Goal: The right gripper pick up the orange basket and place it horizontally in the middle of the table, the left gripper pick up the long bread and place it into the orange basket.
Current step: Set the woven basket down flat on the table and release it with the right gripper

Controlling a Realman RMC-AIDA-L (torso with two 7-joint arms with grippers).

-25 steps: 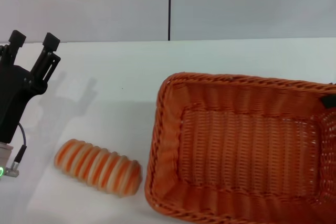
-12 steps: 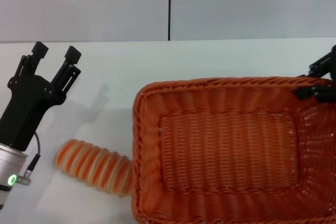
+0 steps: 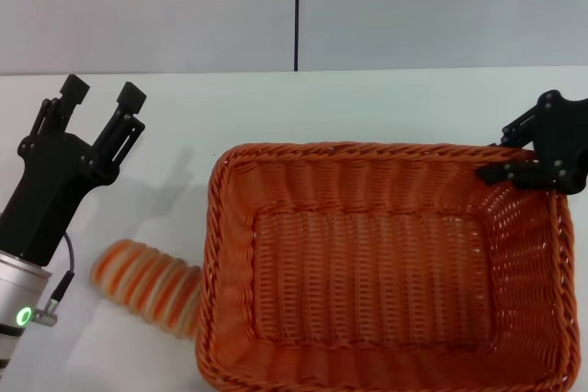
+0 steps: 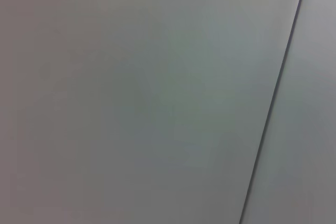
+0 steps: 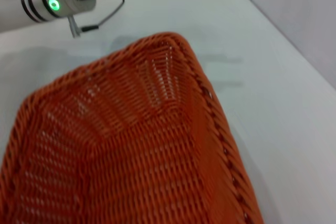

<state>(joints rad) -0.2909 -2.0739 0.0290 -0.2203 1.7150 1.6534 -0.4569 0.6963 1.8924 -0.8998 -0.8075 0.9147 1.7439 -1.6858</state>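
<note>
- The right tool pinches the far right corner of the basket rim; one finger lies inside the rim, the linkage outside. The basket sits long side across the tabletop, roughly central, with its near edge visible at the very bottom of the head view.
- The left tool hangs spread and empty above the left of the tabletop, beyond the bread. The left wrist view shows only a blank wall.
- The bread lies at the near left, its right end hidden behind the flared left wall of the basket. Contact between the two cannot be confirmed; they are at least just beside each other.
- Risk 1: a corner-only grip is judged weak. Any further drag could pivot the basket about that corner and leave it askew.
- Risk 2: if the basket shifts further left, its wall could push or roll the bread away from the left tool.
- Risk 3: on release, a finger snagged in the openwork weave could lift or tug the basket out of position.
- Risk 4: the bread is rounded and ridged. A descent close to the basket wall could strike the rim; a grasp off-centre could let the loaf tilt or slip.
- Risk 5: both arms converge on the basket; the right tool should clear before the left one carries the bread over.
</note>
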